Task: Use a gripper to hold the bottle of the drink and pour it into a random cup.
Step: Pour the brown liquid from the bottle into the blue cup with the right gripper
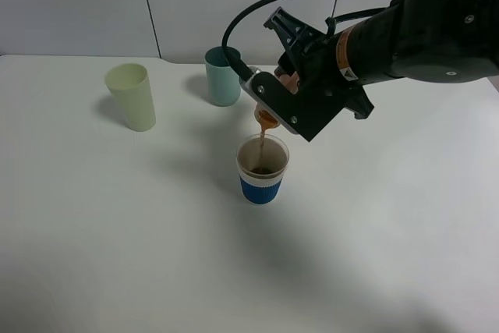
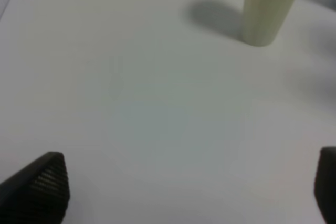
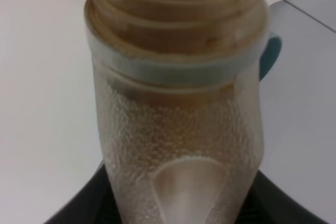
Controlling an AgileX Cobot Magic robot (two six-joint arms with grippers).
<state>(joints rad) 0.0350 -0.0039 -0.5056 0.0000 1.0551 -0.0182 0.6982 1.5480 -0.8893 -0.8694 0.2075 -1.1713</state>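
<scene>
1. OK, R claw [image 1: 282, 87] is clamped on the bottle [image 1: 267, 119] and holds it off the tabletop [image 1: 117, 239], above the cup [image 1: 263, 182] and slightly back-right of it.
2. Bottle is tipped steeply, mouth down. The mouth is just above the cup rim, not touching.
3. Thin brown stream [image 1: 262, 144] runs from the mouth into the cup, w/ brown liquid pooled at the cup bottom.
4. Cup is upright on the tabletop: blue band round the lower half, whitish translucent above.
5. R wrist view: bottle neck fills the frame. Wide threaded mouth, pale ring under the threads, textured clear body w/ brown tint. Dark claw parts show either side of its lower end.
6. Pale yellow-green tumbler [image 1: 132, 97] is upright, well left of the cup and further back.
7. Teal tumbler [image 1: 223, 76] is upright, behind the cup and a bit left. Both tumblers stand apart from the cup.
8. L claw [image 2: 186, 187] has jaws spread wide and empty, over bare tabletop, w/ the yellow-green tumbler ahead of it. Its position rel. to the cup: can't tell.
</scene>
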